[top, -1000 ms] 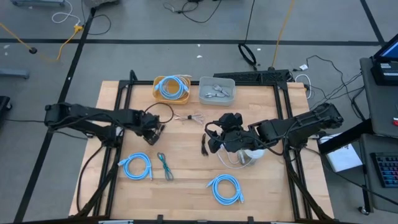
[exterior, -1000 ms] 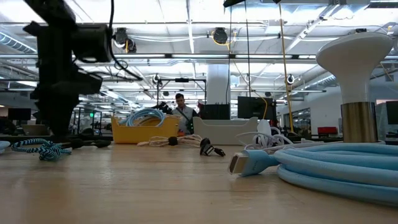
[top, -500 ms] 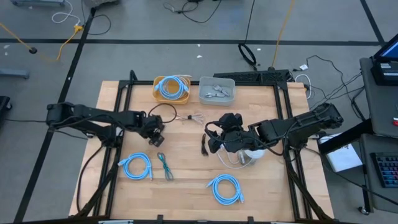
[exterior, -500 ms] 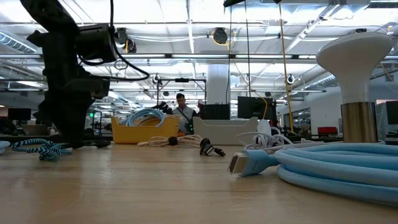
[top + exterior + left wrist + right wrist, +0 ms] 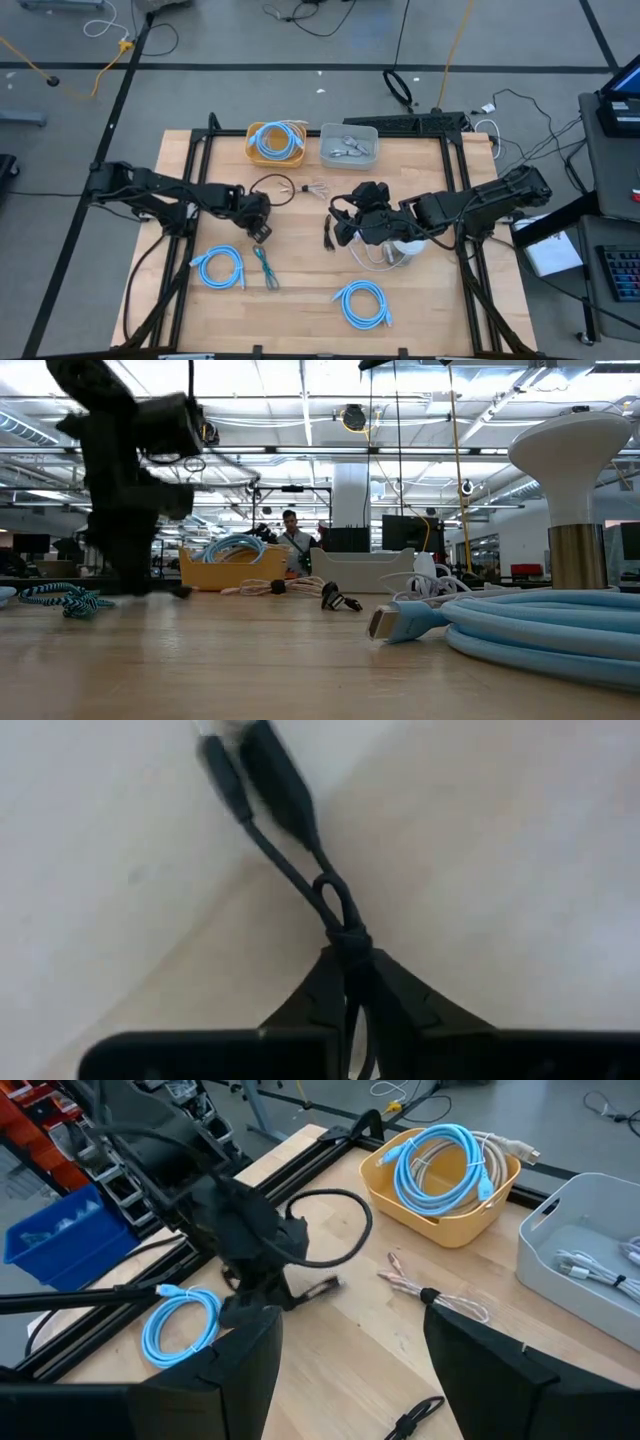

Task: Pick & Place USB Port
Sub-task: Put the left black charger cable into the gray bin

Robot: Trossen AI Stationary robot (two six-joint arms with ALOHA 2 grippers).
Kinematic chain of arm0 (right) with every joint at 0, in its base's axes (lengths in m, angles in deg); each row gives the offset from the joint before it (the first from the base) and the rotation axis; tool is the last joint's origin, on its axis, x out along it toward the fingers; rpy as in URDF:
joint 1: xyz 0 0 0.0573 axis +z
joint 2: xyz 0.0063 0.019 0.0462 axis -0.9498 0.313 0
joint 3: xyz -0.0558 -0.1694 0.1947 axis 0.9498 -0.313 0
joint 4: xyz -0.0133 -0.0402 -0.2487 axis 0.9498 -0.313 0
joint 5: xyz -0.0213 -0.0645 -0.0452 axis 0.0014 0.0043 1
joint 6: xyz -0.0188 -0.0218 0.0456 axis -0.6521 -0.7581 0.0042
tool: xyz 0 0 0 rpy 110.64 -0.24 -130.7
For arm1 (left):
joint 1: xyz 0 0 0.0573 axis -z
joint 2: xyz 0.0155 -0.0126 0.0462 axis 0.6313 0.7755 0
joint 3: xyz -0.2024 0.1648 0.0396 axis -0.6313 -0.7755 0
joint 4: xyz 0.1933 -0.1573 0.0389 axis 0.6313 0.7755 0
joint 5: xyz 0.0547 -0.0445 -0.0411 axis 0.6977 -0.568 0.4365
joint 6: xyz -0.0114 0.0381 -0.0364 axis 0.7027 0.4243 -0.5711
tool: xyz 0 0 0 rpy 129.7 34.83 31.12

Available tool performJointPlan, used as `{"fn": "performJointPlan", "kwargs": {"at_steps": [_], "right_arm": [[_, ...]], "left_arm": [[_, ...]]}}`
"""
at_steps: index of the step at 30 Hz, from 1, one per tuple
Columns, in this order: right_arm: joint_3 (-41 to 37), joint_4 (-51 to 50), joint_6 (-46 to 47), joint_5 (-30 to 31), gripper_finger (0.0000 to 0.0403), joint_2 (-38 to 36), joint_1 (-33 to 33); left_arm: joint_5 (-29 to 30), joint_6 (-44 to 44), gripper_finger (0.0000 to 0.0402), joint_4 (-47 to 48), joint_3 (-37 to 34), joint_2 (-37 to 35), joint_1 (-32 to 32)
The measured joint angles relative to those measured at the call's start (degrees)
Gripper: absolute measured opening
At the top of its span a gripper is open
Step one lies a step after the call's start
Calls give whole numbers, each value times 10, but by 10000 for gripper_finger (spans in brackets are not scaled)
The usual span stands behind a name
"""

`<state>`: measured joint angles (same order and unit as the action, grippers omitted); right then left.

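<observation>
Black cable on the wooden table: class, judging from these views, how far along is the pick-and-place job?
Done: the yellow bin and grey tray already hold cables. In hand: the left gripper is shut on the thin black cable, whose loop lies on the wooden table. Left: lifting and placing it; which container is meant I cannot tell. The right gripper waits open mid-table.

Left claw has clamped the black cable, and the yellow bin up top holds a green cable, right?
Not quite: the yellow bin holds a light blue cable, as the high view shows. The left claw is indeed shut on the black cable, seen in the left wrist view.
</observation>
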<state>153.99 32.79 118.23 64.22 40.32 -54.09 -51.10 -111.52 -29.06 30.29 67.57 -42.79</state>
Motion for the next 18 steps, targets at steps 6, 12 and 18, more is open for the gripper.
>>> {"fn": "performJointPlan", "kwargs": {"at_steps": [6, 12, 18], "right_arm": [[0, 0, 16, -14, 238, 0, -4], [-15, 47, 79, 4, 238, 0, -16], [-106, 307, 54, -12, 238, -1, -34]], "left_arm": [[54, 100, 21, 23, 142, -29, 20], [177, 198, 21, 23, 313, -41, 39], [213, 236, 21, -39, 386, -38, 49]]}}
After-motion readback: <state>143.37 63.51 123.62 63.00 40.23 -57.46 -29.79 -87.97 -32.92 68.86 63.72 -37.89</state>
